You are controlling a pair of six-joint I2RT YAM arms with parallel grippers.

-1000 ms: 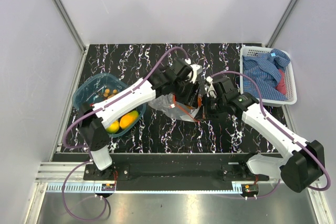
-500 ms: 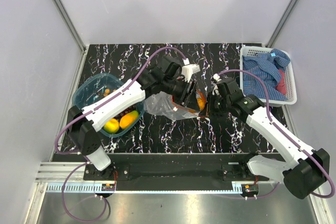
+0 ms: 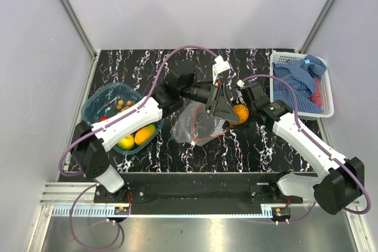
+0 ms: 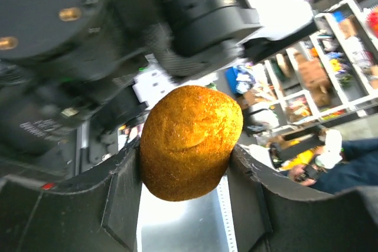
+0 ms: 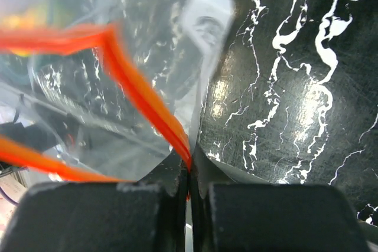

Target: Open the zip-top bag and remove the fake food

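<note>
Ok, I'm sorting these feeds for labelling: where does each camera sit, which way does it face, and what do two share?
Top: above and behind, facing down on the table; left arm and right arm show.
Left wrist: on the left arm, facing out along the left gripper, which holds the orange.
Right wrist: facing down past the shut right gripper pinching the red strip of the bag.
Shared: the orange, in top and left wrist.

I've got a black tabletop with white marble veining. On it at the left sits a blue translucent plastic tub, and at the far right a white perforated plastic basket. In the middle is a clear crinkly zip-top bag; I can't tell if its bottom touches the surface.
</note>
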